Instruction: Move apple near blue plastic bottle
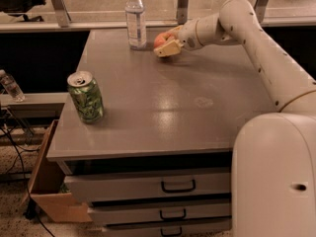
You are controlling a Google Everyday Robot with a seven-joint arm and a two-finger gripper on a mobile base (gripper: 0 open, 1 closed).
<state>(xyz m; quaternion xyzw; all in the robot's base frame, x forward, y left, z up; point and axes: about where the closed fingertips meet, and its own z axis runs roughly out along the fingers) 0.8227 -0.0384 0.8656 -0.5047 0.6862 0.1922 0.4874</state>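
The red-orange apple (160,39) is held in my gripper (164,44) near the back of the grey table (163,107). The gripper's cream fingers are shut around the apple, which sits low over the tabletop; I cannot tell whether it touches the surface. The blue plastic bottle (135,19), clear with a white cap and pale label, stands upright just left of the apple, a short gap away. My white arm (256,38) reaches in from the right.
A green patterned soda can (86,97) stands upright near the table's front left. Drawers (177,186) sit under the tabletop. A cardboard box (52,181) is on the floor at the left. A small bottle (10,85) rests on a left shelf.
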